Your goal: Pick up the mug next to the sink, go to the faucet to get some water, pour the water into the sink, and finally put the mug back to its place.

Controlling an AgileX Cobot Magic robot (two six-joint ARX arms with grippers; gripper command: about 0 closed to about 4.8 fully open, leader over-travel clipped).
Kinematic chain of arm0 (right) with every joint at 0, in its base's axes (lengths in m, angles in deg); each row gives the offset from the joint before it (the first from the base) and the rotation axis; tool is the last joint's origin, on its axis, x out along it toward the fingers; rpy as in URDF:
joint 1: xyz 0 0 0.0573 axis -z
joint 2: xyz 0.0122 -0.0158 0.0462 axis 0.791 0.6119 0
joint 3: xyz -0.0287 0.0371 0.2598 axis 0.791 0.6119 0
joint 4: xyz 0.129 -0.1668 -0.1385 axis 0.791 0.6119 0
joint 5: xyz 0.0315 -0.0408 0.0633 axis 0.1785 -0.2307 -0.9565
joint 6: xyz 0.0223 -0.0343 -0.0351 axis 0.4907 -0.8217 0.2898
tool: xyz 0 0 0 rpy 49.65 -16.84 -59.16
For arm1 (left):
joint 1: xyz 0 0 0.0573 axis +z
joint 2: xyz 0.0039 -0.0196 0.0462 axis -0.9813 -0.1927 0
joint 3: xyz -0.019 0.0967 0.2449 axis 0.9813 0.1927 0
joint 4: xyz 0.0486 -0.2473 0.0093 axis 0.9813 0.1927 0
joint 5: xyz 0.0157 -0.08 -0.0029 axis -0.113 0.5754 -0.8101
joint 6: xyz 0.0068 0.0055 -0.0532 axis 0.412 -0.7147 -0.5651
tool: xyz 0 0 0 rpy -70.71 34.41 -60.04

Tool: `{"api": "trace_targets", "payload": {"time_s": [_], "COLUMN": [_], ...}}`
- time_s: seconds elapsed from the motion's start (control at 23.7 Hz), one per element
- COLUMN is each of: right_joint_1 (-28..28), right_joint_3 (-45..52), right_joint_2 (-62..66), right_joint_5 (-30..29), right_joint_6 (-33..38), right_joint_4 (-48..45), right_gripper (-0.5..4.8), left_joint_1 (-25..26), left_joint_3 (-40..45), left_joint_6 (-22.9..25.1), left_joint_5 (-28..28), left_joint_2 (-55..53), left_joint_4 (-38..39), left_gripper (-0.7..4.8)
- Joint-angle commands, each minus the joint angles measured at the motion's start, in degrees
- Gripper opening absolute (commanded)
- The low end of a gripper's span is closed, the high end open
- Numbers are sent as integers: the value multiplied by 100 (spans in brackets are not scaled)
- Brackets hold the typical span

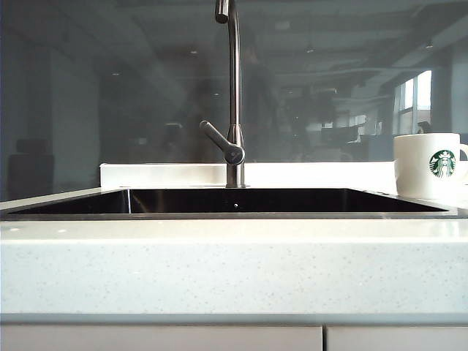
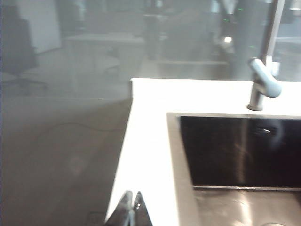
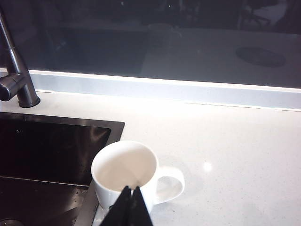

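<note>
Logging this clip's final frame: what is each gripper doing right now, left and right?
Left gripper: closed, empty, above the countertop edge beside the sink.
Right gripper: closed, empty, short of the mug and higher up.

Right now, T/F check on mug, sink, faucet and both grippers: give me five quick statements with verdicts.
1. The mug stands upright on the countertop to the right of the sink. True.
2. Water is running from the faucet. False: no stream is visible.
3. The right gripper is shut, held back from the mug, holding nothing. True.
4. The left gripper holds the mug. False: its fingers are shut on nothing, by the sink's left edge.
5. The mug lies tipped inside the sink. False: it stands outside the basin.
</note>
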Motion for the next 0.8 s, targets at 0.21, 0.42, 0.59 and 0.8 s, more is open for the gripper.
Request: {"api": "trace_targets", "payload": {"time_s": [0.21,0.42,0.59,0.8], "right_joint_1": [0,0,0,0], "right_joint_3": [-20,-20,-20,-20], "right_joint_2": [-11,-11,-11,-11], "right_joint_5": [2,0,2,2], "right_joint_6": [17,17,17,17], "right_joint_4": [-101,-101,-101,-101], "right_gripper": [-9,-9,-9,-9], "left_joint_1": [9,9,9,9], "left_joint_3": [203,203,203,201], "left_joint_6": [44,44,42,42], "left_joint_5": [-269,-271,-267,-264], "left_joint_2": [-2,-2,-2,-2], "left_joint_4": [-258,-282,-310,-260], "left_gripper": [-3,-3,-3,-3]}}
